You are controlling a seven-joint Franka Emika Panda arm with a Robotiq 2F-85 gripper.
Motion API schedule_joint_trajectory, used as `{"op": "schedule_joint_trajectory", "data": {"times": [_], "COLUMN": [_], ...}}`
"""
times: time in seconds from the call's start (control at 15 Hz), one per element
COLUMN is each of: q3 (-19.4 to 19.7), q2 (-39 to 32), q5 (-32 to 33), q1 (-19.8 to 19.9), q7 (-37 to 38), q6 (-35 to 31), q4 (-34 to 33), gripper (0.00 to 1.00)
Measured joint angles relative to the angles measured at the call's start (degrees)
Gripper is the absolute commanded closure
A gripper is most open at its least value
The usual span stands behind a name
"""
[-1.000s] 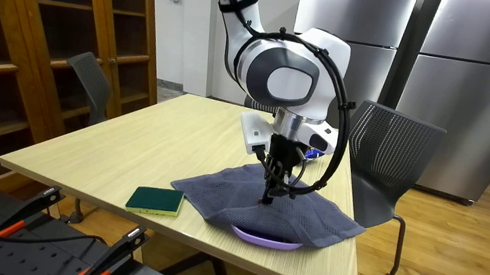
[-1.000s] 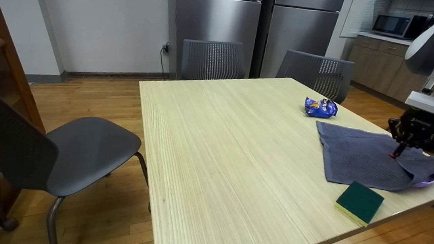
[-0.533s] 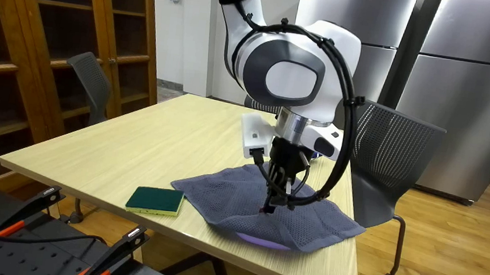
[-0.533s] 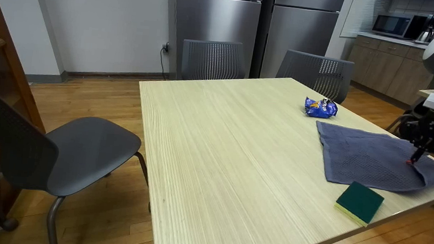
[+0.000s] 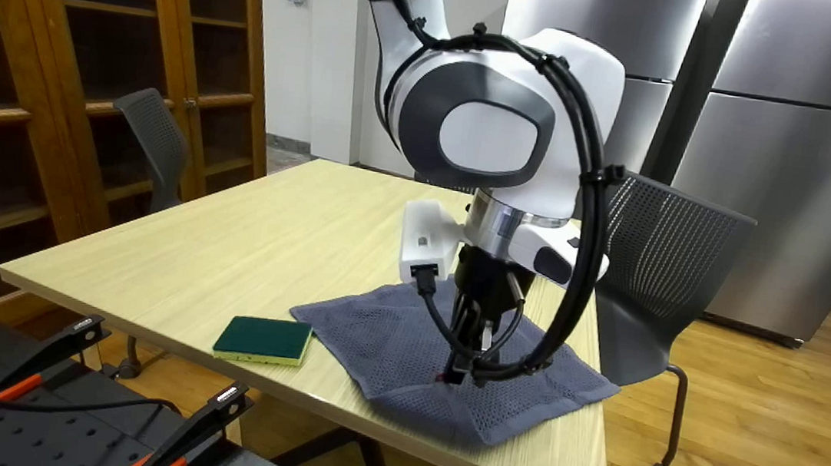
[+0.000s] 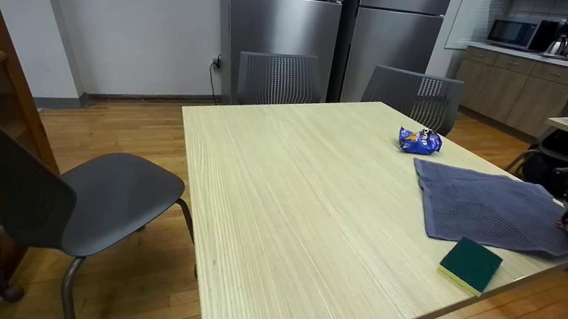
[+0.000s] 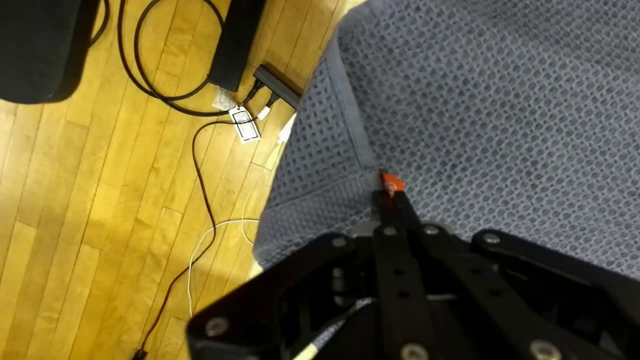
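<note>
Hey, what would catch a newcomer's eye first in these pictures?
Probably the white robot arm that hangs over the table, its gripper shut on the blue-gray cloth. Next comes the green sponge beside the cloth, near the table's edge. Then, in an exterior view, the blue packet behind the cloth.

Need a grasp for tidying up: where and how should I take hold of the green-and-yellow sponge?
Probably from straight above, pinching the sponge midway by the side facing the edge of the table and the one opposite: it lies flat, green face up, those sides exposed, while the cloth lies close to a neighbouring side.
</note>
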State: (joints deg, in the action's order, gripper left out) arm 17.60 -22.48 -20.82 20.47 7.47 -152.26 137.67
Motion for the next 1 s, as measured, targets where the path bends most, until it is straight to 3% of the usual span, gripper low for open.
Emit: {"op": "schedule_joint_trajectory", "data": {"times": [0.07, 0.13, 0.27, 0.73, 0.87, 1.0], "q3": [0.26, 0.51, 1.03, 1.91, 2.0, 2.11], "q2": [0.13, 0.27, 0.59, 1.71, 2.03, 2.46], "q5": [0.0, 0.0, 0.12, 0.65, 0.71, 0.84], "q1": [0.0, 0.0, 0.0, 0.0, 0.0, 0.0], "q7": [0.0, 0.0, 0.0, 0.0, 0.01, 0.04], "q6": [-0.17, -0.3, -0.36, -0.36, -0.36, -0.37], "q4": [0.45, 0.9, 1.73, 3.66, 3.95, 4.22], "gripper": [1.0, 0.78, 0.68, 0.14, 0.01, 0.0]}}
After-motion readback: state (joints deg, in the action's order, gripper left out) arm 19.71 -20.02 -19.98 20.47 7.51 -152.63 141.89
